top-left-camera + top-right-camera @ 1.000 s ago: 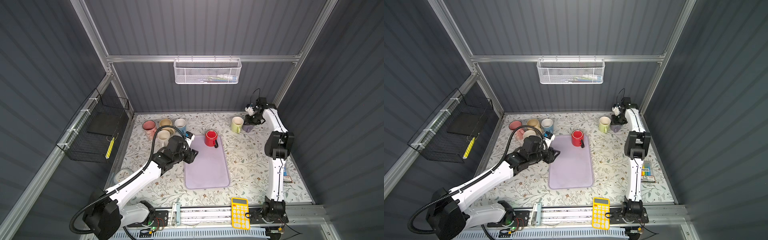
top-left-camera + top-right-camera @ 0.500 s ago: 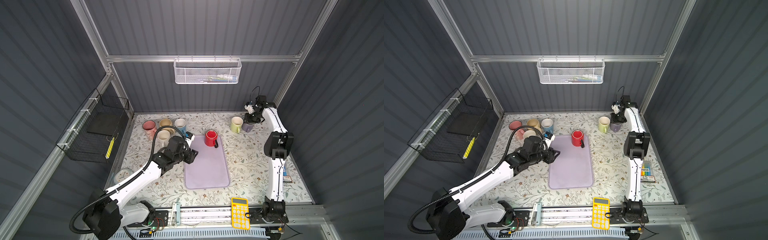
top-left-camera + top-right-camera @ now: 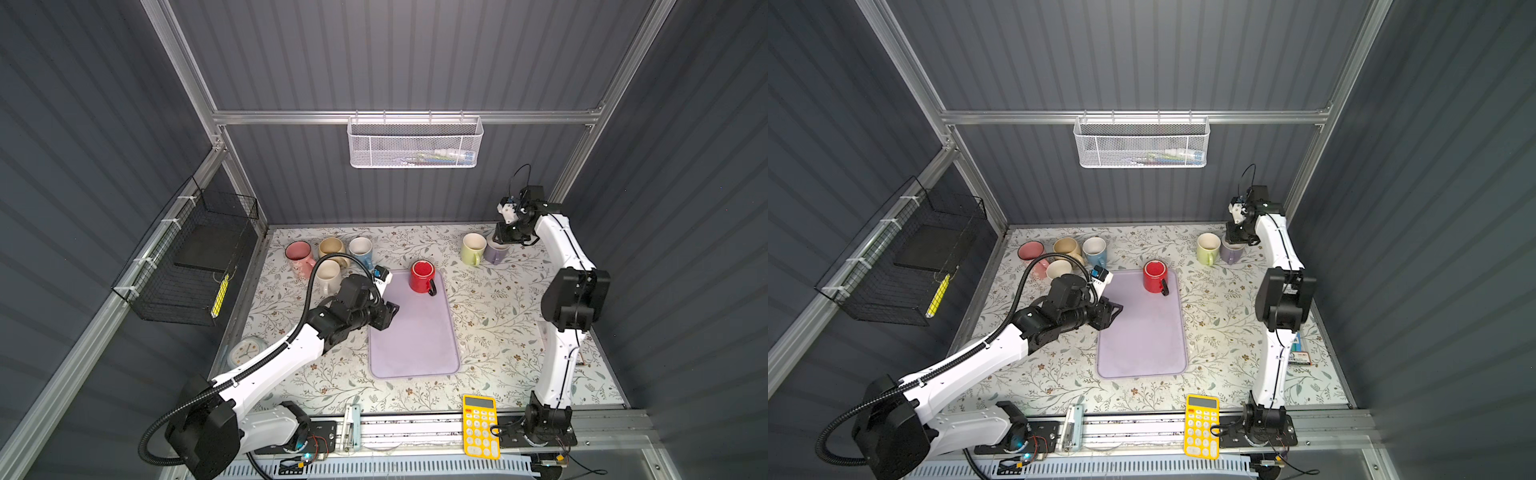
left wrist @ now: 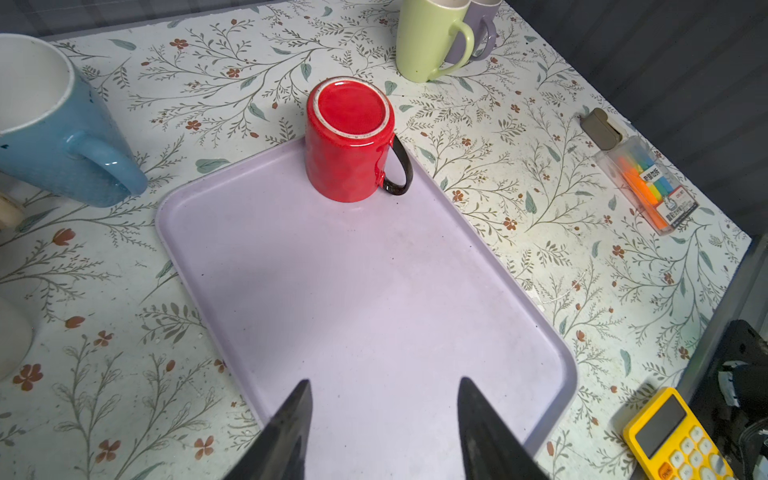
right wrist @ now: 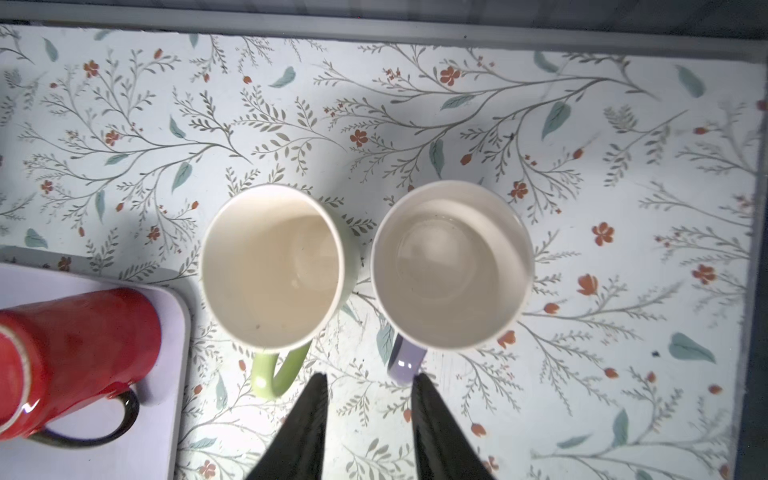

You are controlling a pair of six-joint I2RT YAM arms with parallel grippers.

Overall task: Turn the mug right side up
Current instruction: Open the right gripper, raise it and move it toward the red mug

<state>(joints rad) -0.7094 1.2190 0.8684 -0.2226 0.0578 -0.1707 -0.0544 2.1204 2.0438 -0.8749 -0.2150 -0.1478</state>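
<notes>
The red mug stands upside down at the far end of the lilac tray, base up, black handle to the right. My left gripper hovers open over the tray's left edge, well short of the mug, nothing between its fingers. My right gripper hangs open at the back right above an upright purple mug, one fingertip near its handle, gripping nothing.
An upright green mug touches the purple one. Pink, tan, blue and cream mugs cluster at the back left. A yellow calculator, a clock and a marker pack lie near the edges.
The right gripper has risen slightly over the purple mug and its jaws have spread a little. The left arm has barely moved.
</notes>
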